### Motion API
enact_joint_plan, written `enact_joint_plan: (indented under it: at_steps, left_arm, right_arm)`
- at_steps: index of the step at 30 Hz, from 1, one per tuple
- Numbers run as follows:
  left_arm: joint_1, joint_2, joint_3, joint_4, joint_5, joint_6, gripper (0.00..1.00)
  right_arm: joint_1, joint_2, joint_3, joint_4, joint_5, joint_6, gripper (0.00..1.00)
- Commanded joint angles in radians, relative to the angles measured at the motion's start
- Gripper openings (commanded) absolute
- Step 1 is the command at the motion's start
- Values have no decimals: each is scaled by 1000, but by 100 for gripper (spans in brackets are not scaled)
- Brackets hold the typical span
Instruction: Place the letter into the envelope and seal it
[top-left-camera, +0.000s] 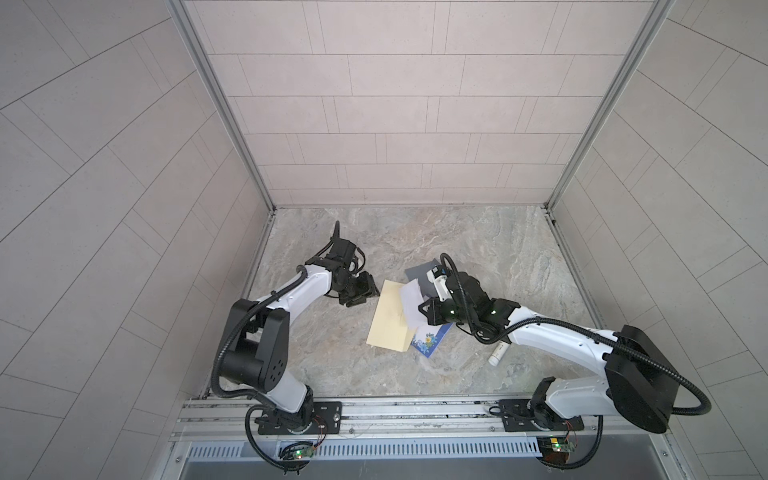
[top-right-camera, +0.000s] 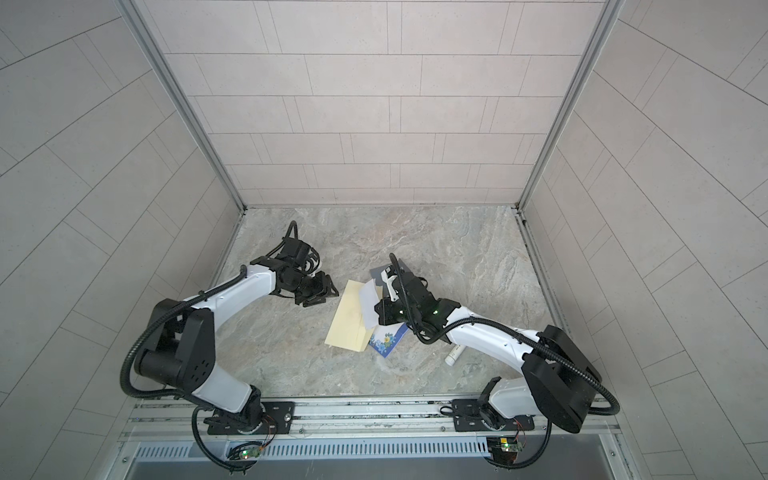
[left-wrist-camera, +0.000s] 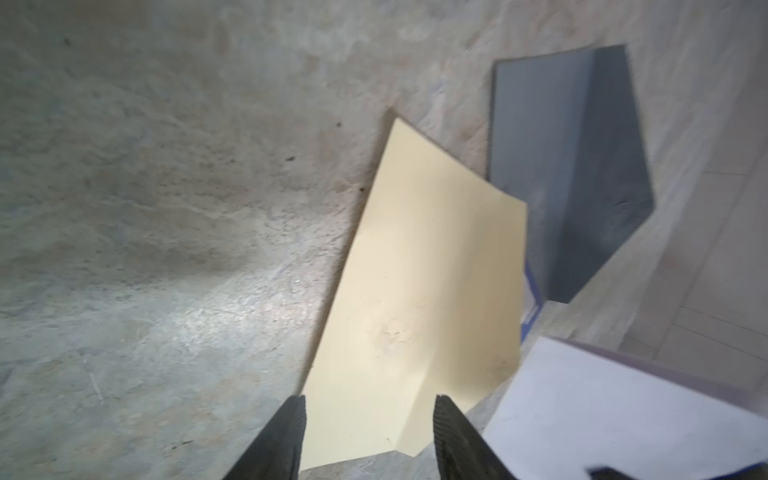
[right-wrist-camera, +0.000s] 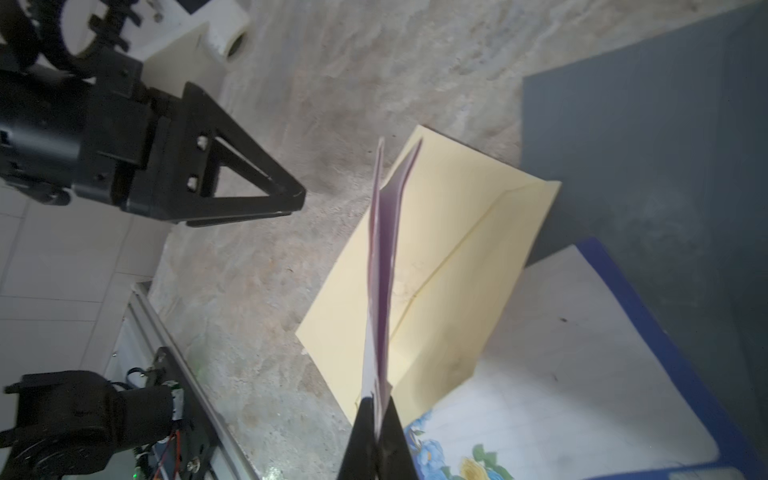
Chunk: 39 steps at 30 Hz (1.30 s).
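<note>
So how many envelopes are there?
2. A yellow envelope lies in the middle. A grey envelope lies just beyond it, partly hidden from above by the right arm. More could hide under the papers.

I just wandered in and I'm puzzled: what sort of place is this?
Probably a robot test booth: grey tile-patterned walls enclose a marble-look tabletop, and two white-and-black arms sit bolted to a metal rail.
</note>
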Motion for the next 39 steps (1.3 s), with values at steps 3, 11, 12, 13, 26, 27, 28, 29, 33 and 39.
enact_joint_plan:
  at_steps: [3,11,12,13,26,27,28,29,33,39]
  left_arm:
    - [-54,77,-7,-96,-115,104,51]
    - [-99,149,-23,-97,-83,141,48]
    - [-104,153,-23,-92,-73,143,48]
    - [-112,154,-20,-90,-58,150,47]
    - [-131,196,28,-90,75,178,47]
    - [-130,200,32,-89,82,178,47]
    - [-131,202,34,-84,87,177,47]
    - [-131,203,36,-82,86,175,47]
    - [-130,222,50,-74,84,173,47]
    - [-131,243,76,-65,79,170,48]
  right_arm:
    - [-3,45,44,-181,74,4,0]
    - [-48,143,104,-294,126,73,0]
    - [-55,159,112,-295,117,77,0]
    - [-60,176,123,-292,105,79,0]
    - [-65,377,269,-256,-32,60,0]
    - [-65,387,272,-242,-44,58,0]
    - [-64,395,277,-238,-48,56,0]
    - [-62,405,283,-238,-49,51,0]
    - [-56,443,295,-209,-66,38,0]
    - [-26,500,330,-202,-105,-12,0]
